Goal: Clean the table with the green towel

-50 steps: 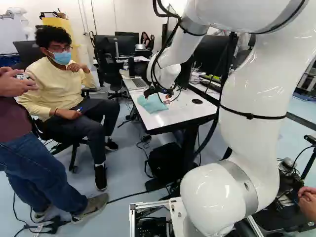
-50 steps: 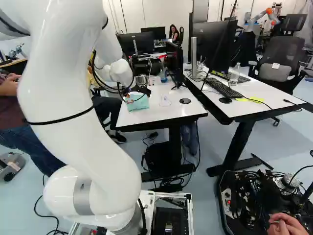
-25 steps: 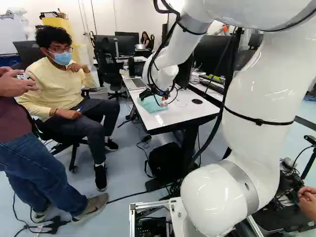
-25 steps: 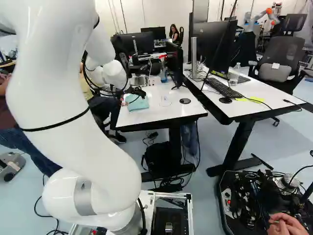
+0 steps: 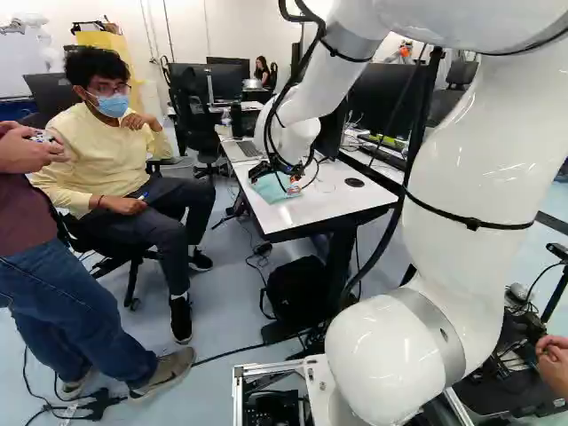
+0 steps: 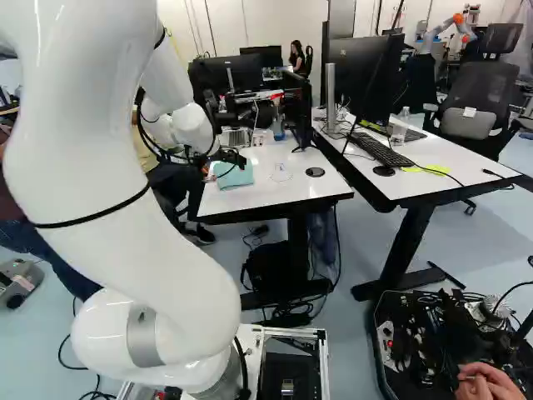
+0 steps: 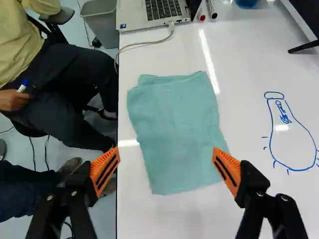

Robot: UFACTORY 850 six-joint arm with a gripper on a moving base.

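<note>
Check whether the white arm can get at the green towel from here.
Likely yes: the gripper is open above the towel, one finger to each side, and nothing visible lies on it.

Left base view: behind the arm (image 5: 461, 164), to its left; faces ahead, slightly down. Right base view: behind, to its right; like facing. Shared: the table (image 6: 275, 192), farther off. Wrist view: close above it, facing down; laptop (image 7: 152, 14) apparently shared, small in left base view.

A pale bluish-grey floor (image 6: 491, 258) runs under a white-topped desk (image 6: 454, 150) with black legs; beyond stand a black-backed office chair (image 6: 481, 87) and off-white walls (image 6: 271, 23).
</note>
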